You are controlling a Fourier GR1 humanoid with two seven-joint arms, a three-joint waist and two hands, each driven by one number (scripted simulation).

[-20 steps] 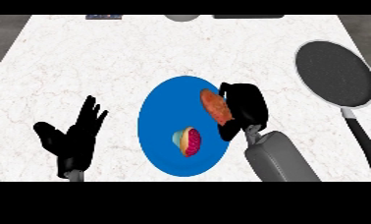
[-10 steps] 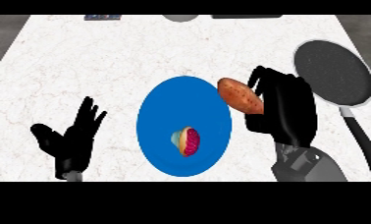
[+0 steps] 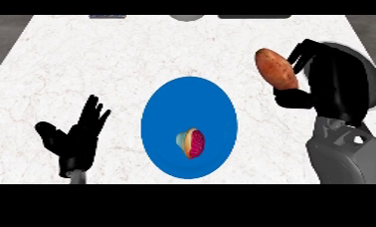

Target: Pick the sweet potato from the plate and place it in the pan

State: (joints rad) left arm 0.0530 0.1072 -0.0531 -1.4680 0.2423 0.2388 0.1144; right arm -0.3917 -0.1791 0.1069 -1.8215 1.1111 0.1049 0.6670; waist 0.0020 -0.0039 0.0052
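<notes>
Bench (image 3: 110,56): white marble-look stone with faint brown veining, smooth and matt. Round blue plate (image 3: 165,116): flat, even, matt colour. Orange-brown sweet potato (image 3: 275,67): mottled, slightly rough skin. Both black hands (image 3: 77,139) (image 3: 330,86) matt; grey right forearm (image 3: 341,154) smooth, plastic-like.

- Single head view: it looks steeply down at the counter (image 3: 110,56) top from the near edge.
- The counter's far edge lies at the top of the view.
- Both forearms enter from the lower edge, close to the camera.
</notes>
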